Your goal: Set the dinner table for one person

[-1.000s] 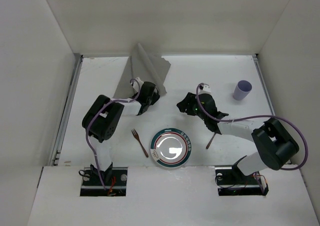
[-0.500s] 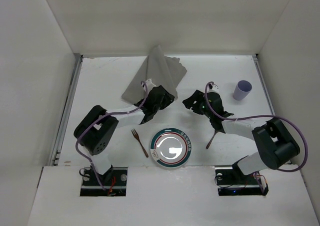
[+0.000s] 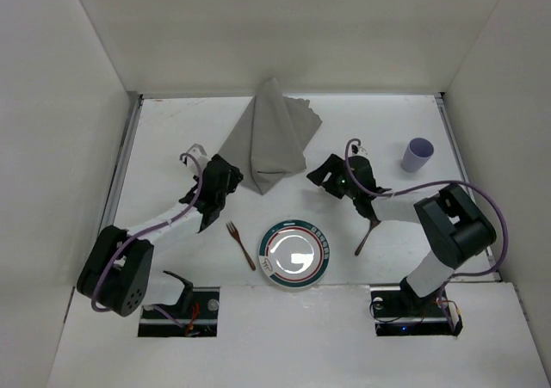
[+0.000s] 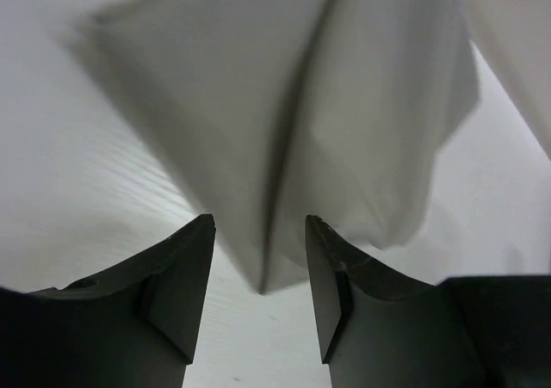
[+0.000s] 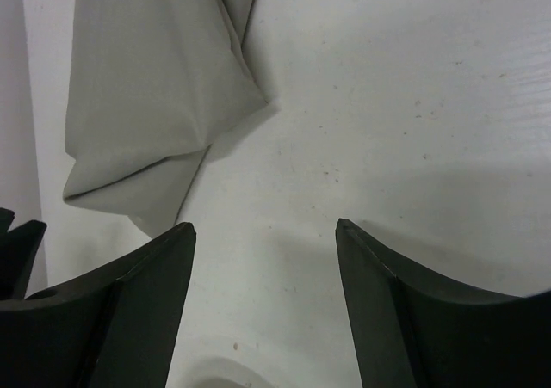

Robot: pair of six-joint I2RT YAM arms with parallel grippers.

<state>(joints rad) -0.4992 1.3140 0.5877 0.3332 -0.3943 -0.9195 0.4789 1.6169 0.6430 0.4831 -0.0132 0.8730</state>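
Utensil [image 3: 362,245] partly beneath right arm [image 3: 403,212]

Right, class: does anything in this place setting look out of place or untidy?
The grey napkin lies bunched in uneven folds at the far middle of the dinner table, well away from the plate. The fork left of the plate also lies slanted.

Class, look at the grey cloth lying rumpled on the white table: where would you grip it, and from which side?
Probably the grey cloth at its near pointed tip, where folds gather into one crease. Come from the near left, where the open left hand faces that tip; the bunched layers give something to pinch.
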